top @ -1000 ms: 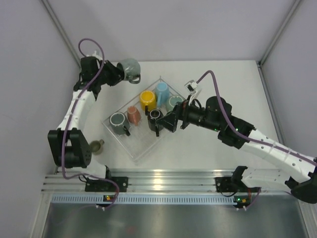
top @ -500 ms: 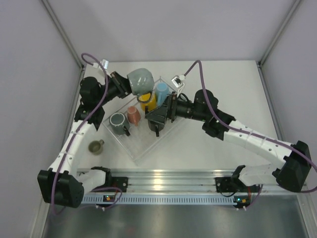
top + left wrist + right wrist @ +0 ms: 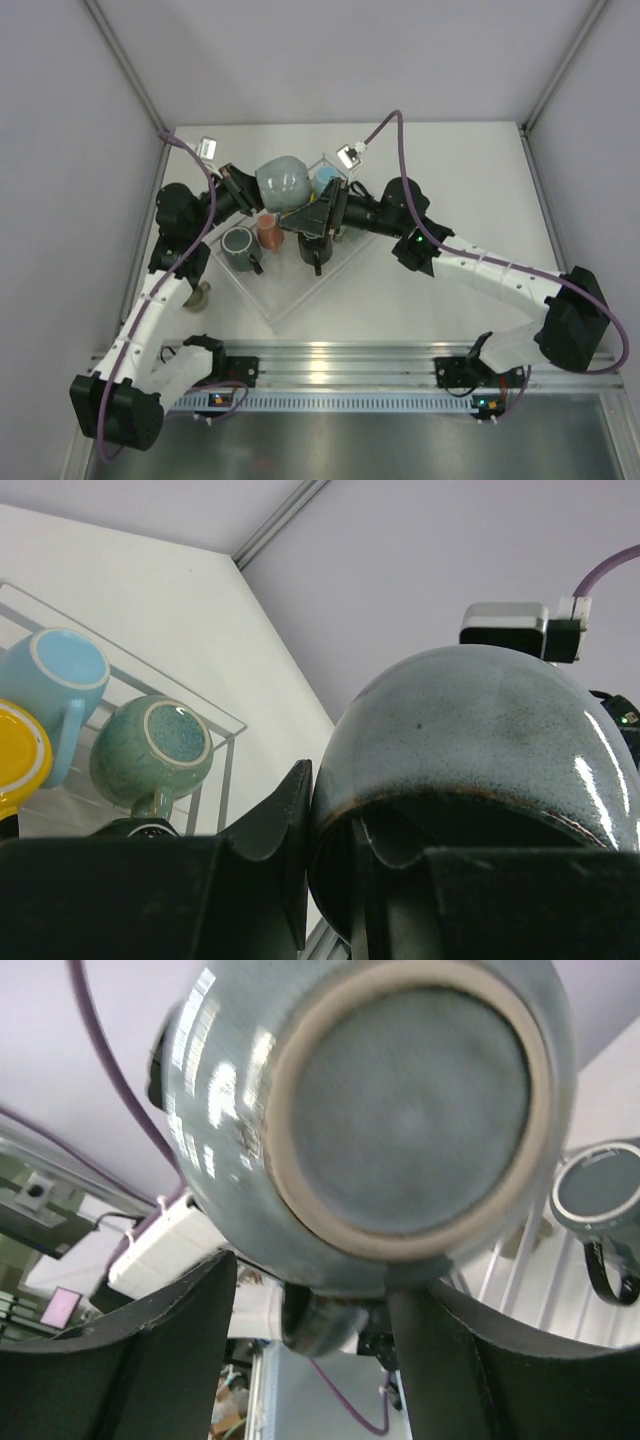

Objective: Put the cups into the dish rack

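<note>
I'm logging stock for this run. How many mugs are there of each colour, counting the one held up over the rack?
grey-blue mug, held up: 1
light blue mug: 1
yellow mug: 1
teal-green mug: 1
salmon mug: 1
dark grey-green mug: 1
black mug: 1
olive mug, partly hidden: 1
Total: 8

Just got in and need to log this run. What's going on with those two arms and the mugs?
The left pincer holds a large grey-blue mug by its rim, in the air above the dish rack. The right pincer is open, its fingers on either side of the mug's handle; whether they touch it is unclear. It looks like a handover. Other mugs stand in the rack, among them a dark grey-green mug. A small olive mug sits outside the rack.
</note>
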Robot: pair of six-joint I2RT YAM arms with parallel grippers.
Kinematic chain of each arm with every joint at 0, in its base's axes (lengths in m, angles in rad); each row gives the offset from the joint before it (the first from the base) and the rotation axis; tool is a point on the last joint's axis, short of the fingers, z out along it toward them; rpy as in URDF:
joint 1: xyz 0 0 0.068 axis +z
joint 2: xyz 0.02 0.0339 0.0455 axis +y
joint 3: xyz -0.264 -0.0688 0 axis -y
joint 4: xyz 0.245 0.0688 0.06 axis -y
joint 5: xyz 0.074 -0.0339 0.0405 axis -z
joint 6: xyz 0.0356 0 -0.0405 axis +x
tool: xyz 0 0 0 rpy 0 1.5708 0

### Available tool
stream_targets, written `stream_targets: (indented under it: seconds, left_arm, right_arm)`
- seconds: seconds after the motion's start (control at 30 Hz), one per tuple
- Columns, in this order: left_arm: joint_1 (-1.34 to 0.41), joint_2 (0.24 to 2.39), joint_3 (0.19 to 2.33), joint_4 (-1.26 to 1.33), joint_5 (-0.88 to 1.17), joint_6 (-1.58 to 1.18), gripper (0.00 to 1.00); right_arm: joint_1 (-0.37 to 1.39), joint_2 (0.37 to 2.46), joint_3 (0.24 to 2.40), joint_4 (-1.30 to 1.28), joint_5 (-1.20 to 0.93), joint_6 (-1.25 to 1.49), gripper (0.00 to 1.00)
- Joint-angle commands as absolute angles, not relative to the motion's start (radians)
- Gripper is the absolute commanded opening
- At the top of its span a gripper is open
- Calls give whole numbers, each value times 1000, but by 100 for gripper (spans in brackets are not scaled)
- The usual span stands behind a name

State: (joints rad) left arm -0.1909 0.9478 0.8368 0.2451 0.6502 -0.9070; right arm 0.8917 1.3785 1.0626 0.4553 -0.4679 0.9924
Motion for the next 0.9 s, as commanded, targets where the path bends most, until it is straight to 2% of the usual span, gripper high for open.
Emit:
stream_targets:
  seconds: [0.0, 0.13, 0.37, 0.43, 0.47, 0.57, 0.63, 0.67, 0.7, 0.87]
  left_arm:
    - [-202, 894, 831, 425, 635, -914, 0]
    - [-212, 882, 822, 425, 624, -905, 0]
    - [-221, 868, 796, 425, 630, -861, 0]
    - [-222, 861, 782, 425, 635, -842, 0]
    - [-222, 854, 776, 425, 631, -838, 0]
    - [-224, 838, 753, 425, 623, -822, 0]
    - [-224, 830, 743, 425, 618, -821, 9]
    - [-224, 827, 741, 425, 611, -827, 16]
    - [-224, 827, 738, 425, 604, -831, 27]
    - [-224, 824, 733, 425, 588, -838, 44]
  right_arm:
    - [882, 1377, 1108, 630, -453, 1061, 61]
    - [884, 1391, 1126, 624, -437, 1078, 54]
    - [894, 1428, 1118, 684, -445, 1140, 35]
    - [894, 1433, 1108, 716, -449, 1152, 27]
    - [894, 1433, 1106, 721, -448, 1155, 17]
    - [894, 1428, 1100, 733, -446, 1154, 0]
    - [894, 1422, 1092, 739, -443, 1152, 0]
    - [894, 1414, 1088, 742, -440, 1152, 0]
    - [894, 1411, 1085, 744, -437, 1152, 0]
    - [890, 1370, 1055, 732, -400, 1128, 0]
